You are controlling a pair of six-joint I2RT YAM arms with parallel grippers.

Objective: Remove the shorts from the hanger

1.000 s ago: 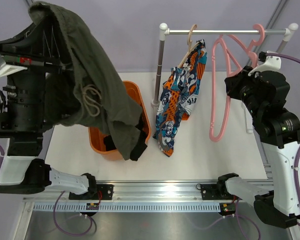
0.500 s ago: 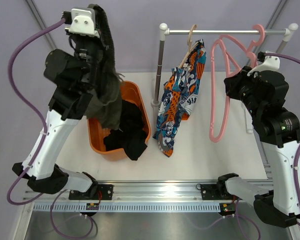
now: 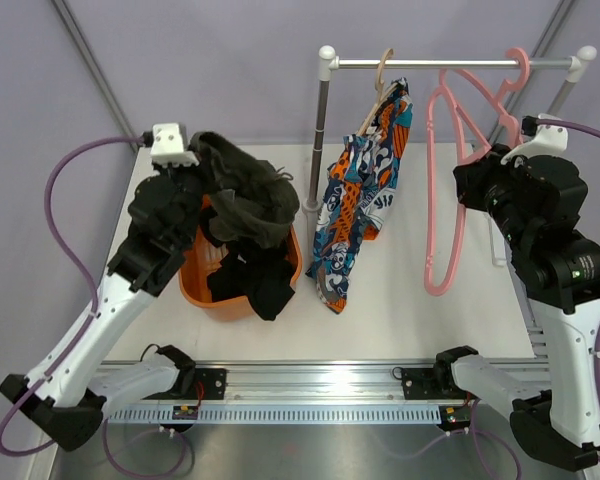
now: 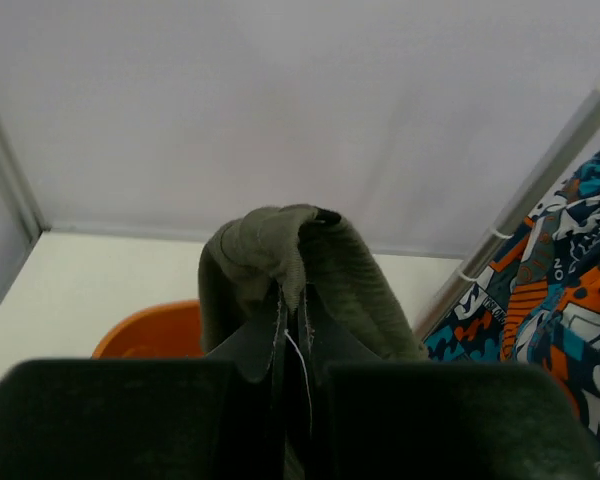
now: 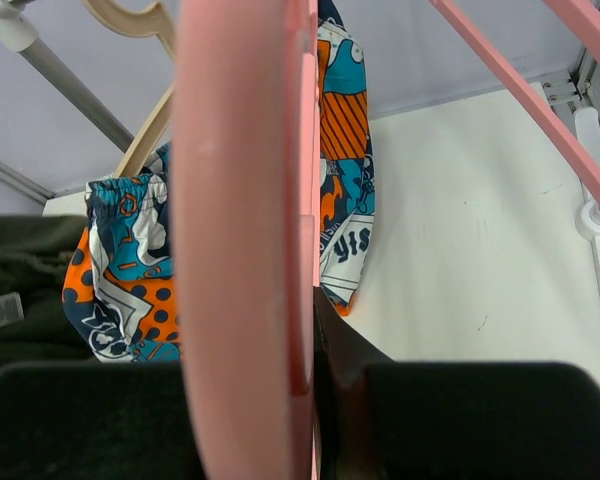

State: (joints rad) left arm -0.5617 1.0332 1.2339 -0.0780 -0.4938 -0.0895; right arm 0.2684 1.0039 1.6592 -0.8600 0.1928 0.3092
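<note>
The left tool (image 4: 288, 320) pinches the olive green shorts (image 4: 270, 245), bunched above the orange basket (image 3: 190, 290) at left. The right tool (image 5: 300, 400) pinches the pink hanger (image 5: 235, 200), right of the patterned shorts (image 3: 360, 200).

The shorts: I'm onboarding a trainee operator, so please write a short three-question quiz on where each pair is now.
1. True or false: the patterned shorts hang on the wooden hanger.
2. The left hand is shut on: A the patterned shorts, B the olive green shorts, C the rail.
3. Which shorts lie in the orange tub?
Key: 1 true; 2 B; 3 the black shorts.
</note>
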